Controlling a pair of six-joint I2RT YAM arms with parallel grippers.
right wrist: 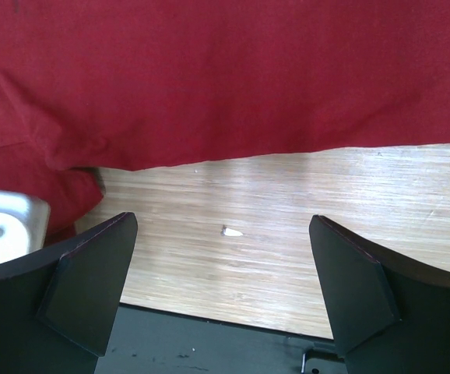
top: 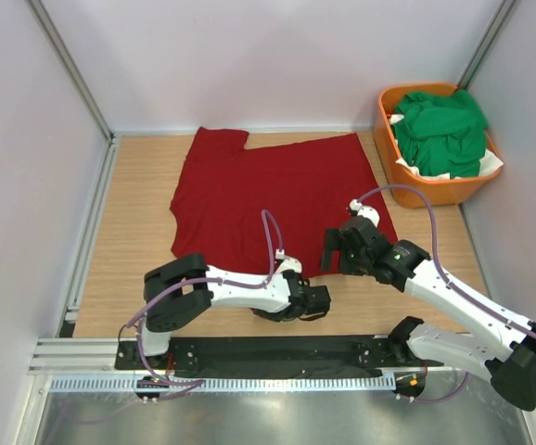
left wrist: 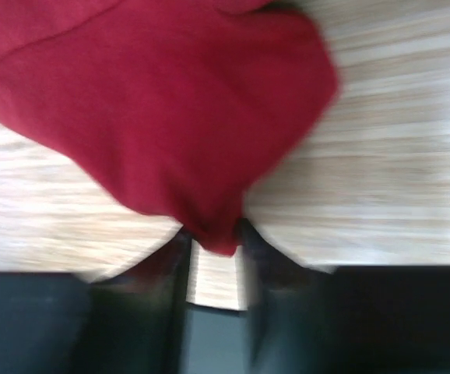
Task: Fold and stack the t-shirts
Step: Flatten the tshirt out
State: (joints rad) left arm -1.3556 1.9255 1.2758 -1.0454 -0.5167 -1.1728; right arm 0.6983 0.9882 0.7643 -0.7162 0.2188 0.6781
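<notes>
one: where does the dark red t-shirt (top: 277,195) lie?

two: spread mostly flat across the middle of the wooden table (top: 138,232), with its near hem towards the arms. the outline is uneven at the far edge, and a sleeve juts out on the left side.

one: and the left gripper (left wrist: 213,251)?

two: low on the table at the near hem, about midway along it. in the left wrist view its jaws are drawn in narrow. a bunched tip of the red cloth sits pinched between the two fingers (left wrist: 256,257), touching both. that view is blurred, so i cannot tell how firm the hold is.

one: what about the right gripper (right wrist: 223,227)?

two: gaping as wide as it goes, with nothing in it. it hovers by the near right part of the hem. bare wood shows between its fingers, and the red edge runs across just beyond their tips.

one: are the two grippers close together?

two: near each other from above, the right one a little farther in and to the right.

one: and the other shirts?

two: bright green t-shirts (top: 444,125) are heaped in an orange basket (top: 416,190) at the far right corner, well apart from both grippers. i cannot tell how many there are. something white shows beneath them.
</notes>
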